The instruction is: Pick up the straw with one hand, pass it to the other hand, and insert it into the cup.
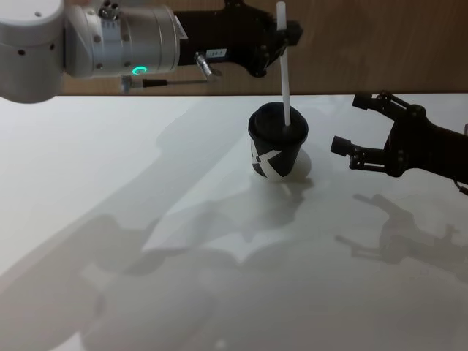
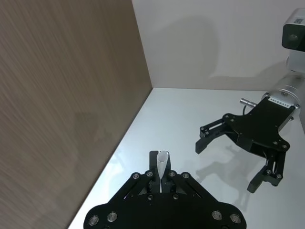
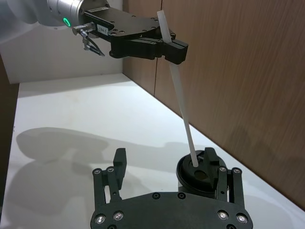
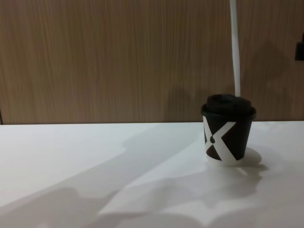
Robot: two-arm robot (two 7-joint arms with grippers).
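Straw [image 1: 284, 73] stands pinched near its top by the left gripper [image 1: 281, 38], lower end on the cup [image 1: 276, 146] lid; right gripper [image 1: 358, 124] spread open beside the cup

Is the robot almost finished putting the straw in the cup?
Nearly. Done: the pick-up and hand-over look finished, since the left tool is shut on the straw while the right tool sits open beside the cup. In hand: the straw's lower end meets the black lid; how deep it goes cannot be told. Left: push it down and let go.
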